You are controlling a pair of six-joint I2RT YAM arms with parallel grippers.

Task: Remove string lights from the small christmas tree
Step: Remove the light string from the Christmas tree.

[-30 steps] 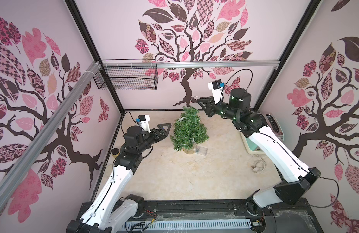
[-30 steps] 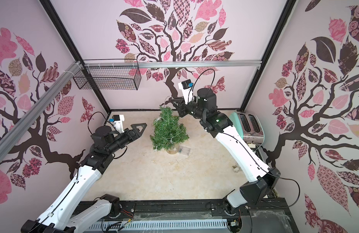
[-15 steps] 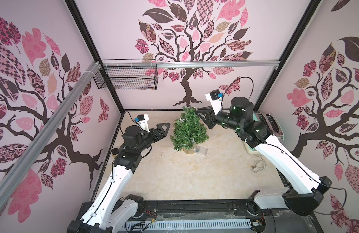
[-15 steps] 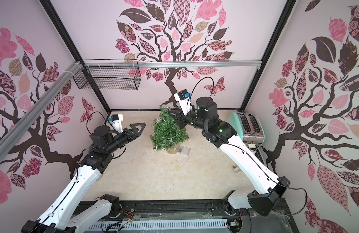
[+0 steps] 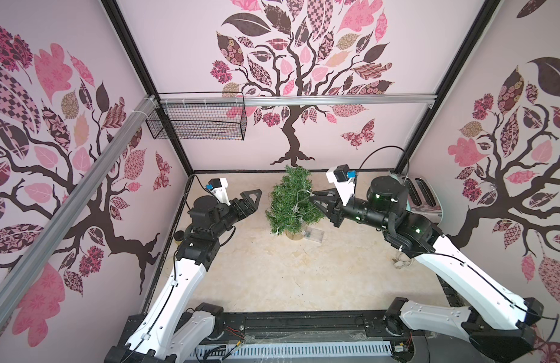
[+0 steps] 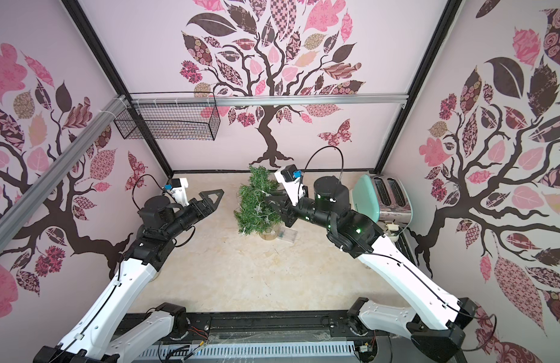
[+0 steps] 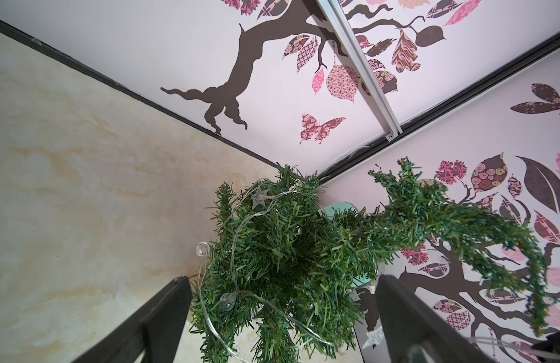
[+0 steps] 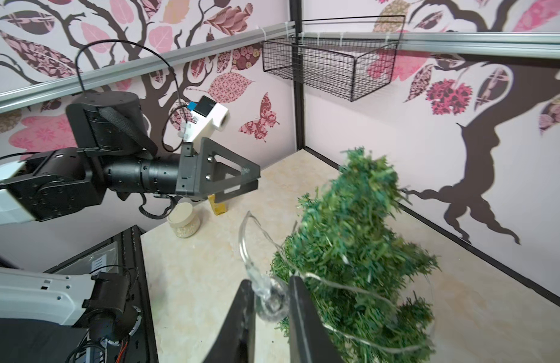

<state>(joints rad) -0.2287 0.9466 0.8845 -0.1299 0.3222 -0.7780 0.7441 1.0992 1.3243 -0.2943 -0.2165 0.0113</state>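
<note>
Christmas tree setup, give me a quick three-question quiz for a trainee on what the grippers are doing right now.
1. True or false: the left gripper is shut on the small christmas tree.
2. Multiple choice: what is pinched in the right gripper? A) a clear round bulb of the string lights B) only a green branch C) nothing
3. Short answer: which kitchen appliance shows in both top views?

Key: 1. False, its jaws stand wide open, short of the tree. 2. A. 3. The mint-green toaster.
</note>
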